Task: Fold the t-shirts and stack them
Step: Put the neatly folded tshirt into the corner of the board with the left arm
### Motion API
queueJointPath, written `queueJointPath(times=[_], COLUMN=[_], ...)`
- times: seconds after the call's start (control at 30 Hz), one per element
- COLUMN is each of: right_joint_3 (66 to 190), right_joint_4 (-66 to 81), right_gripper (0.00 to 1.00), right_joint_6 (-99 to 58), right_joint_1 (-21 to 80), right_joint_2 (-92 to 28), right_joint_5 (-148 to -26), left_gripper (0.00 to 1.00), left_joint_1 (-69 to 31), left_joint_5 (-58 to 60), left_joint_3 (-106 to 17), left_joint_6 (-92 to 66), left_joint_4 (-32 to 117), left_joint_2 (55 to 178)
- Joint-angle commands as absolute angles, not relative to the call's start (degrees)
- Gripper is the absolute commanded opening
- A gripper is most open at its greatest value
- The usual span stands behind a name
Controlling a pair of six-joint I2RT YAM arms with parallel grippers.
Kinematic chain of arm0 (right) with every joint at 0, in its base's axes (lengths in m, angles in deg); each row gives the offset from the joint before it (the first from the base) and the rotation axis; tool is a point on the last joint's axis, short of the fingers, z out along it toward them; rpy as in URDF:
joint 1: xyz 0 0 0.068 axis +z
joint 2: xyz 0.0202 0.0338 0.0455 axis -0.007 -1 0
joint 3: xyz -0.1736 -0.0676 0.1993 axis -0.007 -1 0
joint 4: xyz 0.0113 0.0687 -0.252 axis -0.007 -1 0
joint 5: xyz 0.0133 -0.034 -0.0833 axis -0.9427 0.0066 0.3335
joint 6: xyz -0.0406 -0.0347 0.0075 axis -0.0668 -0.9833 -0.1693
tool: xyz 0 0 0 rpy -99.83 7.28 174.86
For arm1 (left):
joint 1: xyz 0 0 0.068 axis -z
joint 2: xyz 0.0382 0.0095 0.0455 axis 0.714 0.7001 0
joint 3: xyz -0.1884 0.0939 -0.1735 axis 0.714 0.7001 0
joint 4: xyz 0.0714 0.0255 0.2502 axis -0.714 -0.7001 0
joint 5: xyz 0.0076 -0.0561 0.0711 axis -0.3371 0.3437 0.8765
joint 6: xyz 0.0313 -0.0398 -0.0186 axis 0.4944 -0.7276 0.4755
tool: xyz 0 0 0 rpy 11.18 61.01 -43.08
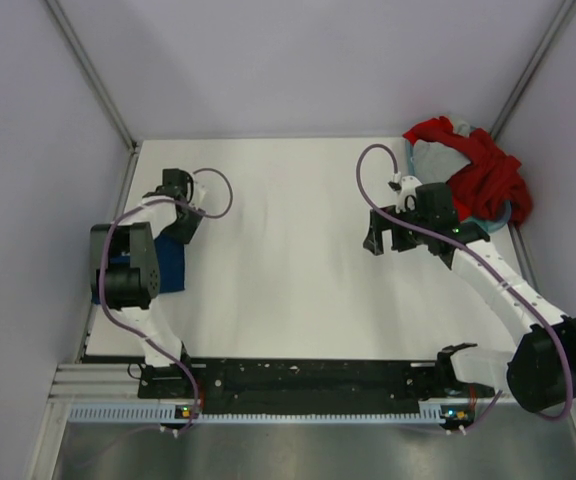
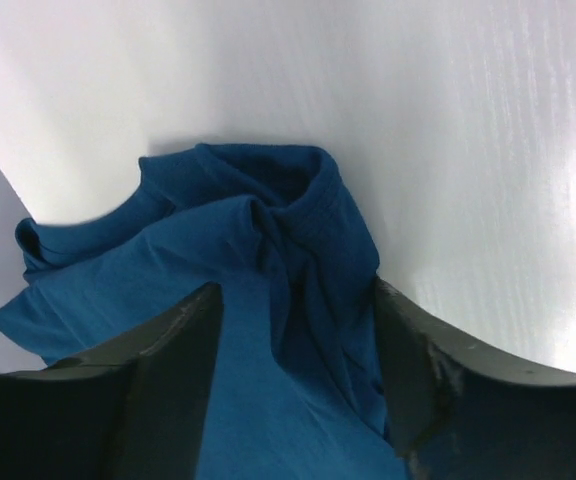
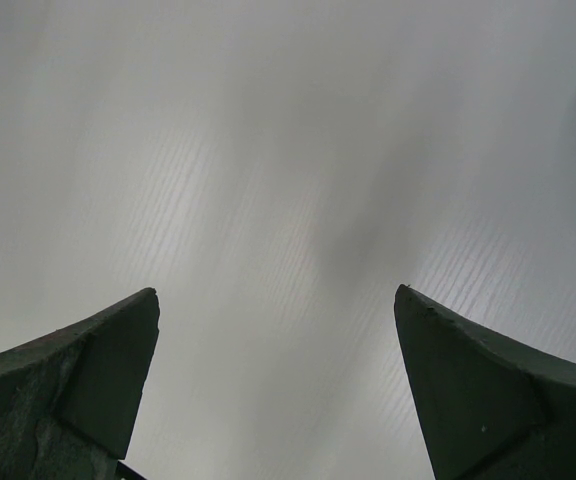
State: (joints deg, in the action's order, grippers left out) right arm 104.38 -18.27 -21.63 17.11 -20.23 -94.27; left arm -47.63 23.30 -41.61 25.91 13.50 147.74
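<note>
Top view, blue shirt: the blue t-shirt (image 1: pixel 171 265) lies folded, only its far end rumpled, at the left edge of the table (image 1: pixel 288 290), partly under the left arm.
Top view, left arm: the left gripper (image 1: pixel 186 226) is over the far end of that shirt.
Top view, right arm: the right gripper (image 1: pixel 380 240) hangs over bare table, well apart from any cloth.
Top view, waiting pile: a red t-shirt (image 1: pixel 483 165) and a grey t-shirt (image 1: pixel 436 155) sit heaped in the light blue basket (image 1: pixel 505 213) at the far right corner.
Left wrist view, grip: the fingers (image 2: pixel 173 340) stand apart on either side of the rumpled blue cloth, released rather than pinching. The collar and a twisted ridge lie just ahead.
Right wrist view, grip: the jaws are spread wide and empty, with only table surface below.
Step in hand: likely tidying or placing the blue shirt as the base of the stack.
Next move: probably calls for the left arm to flatten the twist or lift clear, and the right to reach for the basket pile.
</note>
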Motion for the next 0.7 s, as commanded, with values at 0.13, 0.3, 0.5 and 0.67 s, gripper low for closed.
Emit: queueJointPath(times=[0.13, 0.3, 0.5, 0.67], right_joint_3=[103.6, 101.9, 90.7, 74.4], right_joint_4=[-15.6, -12.6, 0.0, 15.5], right_gripper=[0.99, 0.99, 0.99, 0.99], right_joint_6=[-20.8, -20.0, -17.3, -14.8], right_joint_1=[17.0, 16.9, 16.8, 16.8], right_joint_2=[-17.9, -16.7, -8.9, 2.1], right_joint_5=[-93.1, -94.3, -92.6, -86.2], left_gripper=[0.99, 0.99, 0.99, 0.99], left_joint_1=[-47.2, -45.7, -42.5, -42.5], left_joint_5=[11.0, -1.1, -13.5, -7.5], left_joint_3=[-37.1, -29.5, -12.6, 6.3], left_joint_6=[24.9, 26.6, 30.9, 21.0], left_joint_4=[10.3, 9.1, 13.3, 34.8], left_joint_2=[129.3, 113.5, 93.8, 83.8])
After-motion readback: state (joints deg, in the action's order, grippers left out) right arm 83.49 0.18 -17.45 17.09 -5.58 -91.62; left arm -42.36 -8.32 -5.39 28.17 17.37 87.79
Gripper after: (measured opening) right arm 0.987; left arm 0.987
